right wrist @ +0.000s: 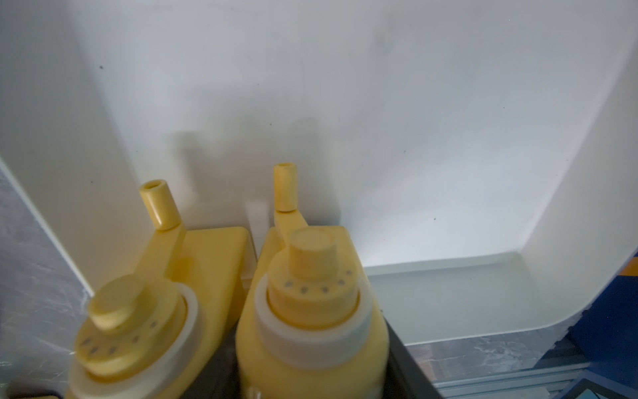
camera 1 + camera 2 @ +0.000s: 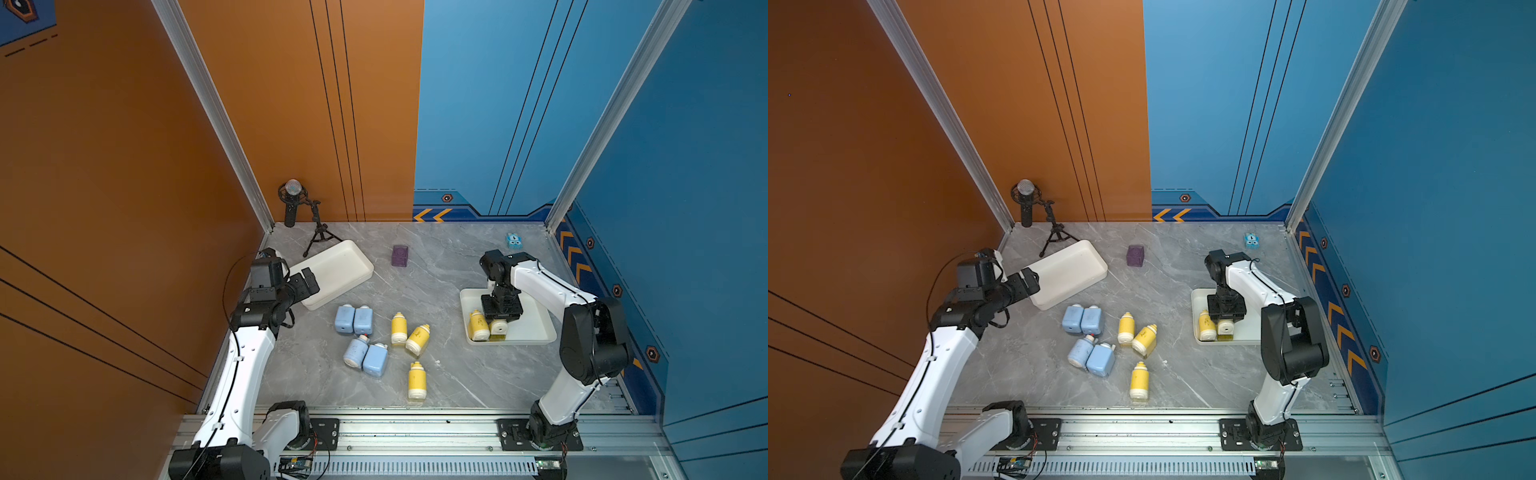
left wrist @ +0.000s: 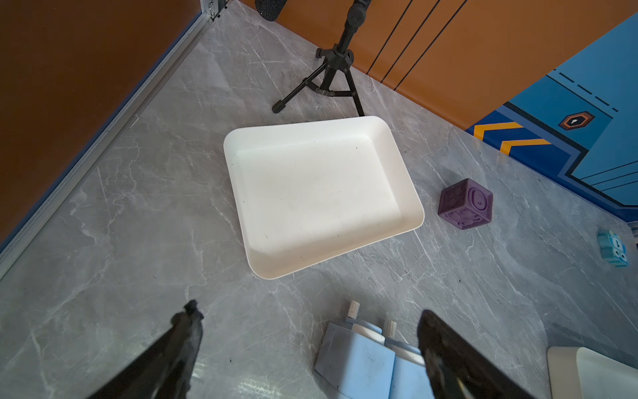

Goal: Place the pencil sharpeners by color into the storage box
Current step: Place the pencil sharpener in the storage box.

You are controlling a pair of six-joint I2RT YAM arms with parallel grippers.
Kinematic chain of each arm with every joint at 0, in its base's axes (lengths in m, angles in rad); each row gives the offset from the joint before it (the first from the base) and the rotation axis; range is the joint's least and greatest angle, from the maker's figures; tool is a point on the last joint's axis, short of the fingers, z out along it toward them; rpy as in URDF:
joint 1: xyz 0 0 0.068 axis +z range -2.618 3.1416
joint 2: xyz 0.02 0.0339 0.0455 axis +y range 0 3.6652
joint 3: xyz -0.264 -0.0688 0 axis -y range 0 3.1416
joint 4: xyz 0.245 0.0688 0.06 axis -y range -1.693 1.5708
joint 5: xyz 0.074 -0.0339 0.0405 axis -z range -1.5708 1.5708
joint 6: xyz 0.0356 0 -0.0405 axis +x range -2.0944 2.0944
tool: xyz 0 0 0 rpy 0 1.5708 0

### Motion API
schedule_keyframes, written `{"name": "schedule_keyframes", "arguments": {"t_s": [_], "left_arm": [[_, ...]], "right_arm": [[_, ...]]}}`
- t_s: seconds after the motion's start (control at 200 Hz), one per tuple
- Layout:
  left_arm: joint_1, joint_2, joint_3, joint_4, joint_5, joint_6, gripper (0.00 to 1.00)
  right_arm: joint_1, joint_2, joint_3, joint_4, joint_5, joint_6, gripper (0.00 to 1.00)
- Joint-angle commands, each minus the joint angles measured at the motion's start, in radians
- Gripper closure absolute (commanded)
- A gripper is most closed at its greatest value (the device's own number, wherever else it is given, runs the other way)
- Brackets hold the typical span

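Observation:
My right gripper (image 2: 500, 316) is down inside the right white storage box (image 2: 536, 332), shut on a yellow pencil sharpener (image 1: 310, 328) that stands beside another yellow one (image 1: 138, 328). Three more yellow sharpeners (image 2: 399, 328) (image 2: 417, 340) (image 2: 417, 380) lie on the table in the middle. Several light blue sharpeners (image 2: 344, 319) (image 2: 375, 360) lie to their left. My left gripper (image 3: 309, 311) hangs open above the left end of the empty left white storage box (image 3: 321, 193), holding nothing.
A dark purple block (image 2: 400, 255) sits behind the sharpeners, and a small blue box with a cartoon face (image 2: 514, 241) sits at the back right. A microphone on a black tripod (image 2: 318, 232) stands just behind the left box. Walls close three sides.

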Motion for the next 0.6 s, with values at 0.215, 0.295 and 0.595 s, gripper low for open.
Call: {"name": "schedule_keyframes", "arguments": {"t_s": [0.215,0.295,0.595], "left_arm": [[-0.006,-0.015,-0.011,-0.009,-0.002,0.012,0.02],[-0.006,-0.017,-0.011,-0.010,-0.005,0.012,0.02],[-0.010,-0.020,-0.011,-0.008,-0.006,0.013,0.02]], "right_arm": [[-0.005,0.001,-0.037,0.025,-0.010,0.018,0.62],[-0.004,-0.004,-0.042,0.025,-0.009,0.018,0.59],[-0.005,-0.018,-0.057,0.025,-0.006,0.019,0.52]]}}
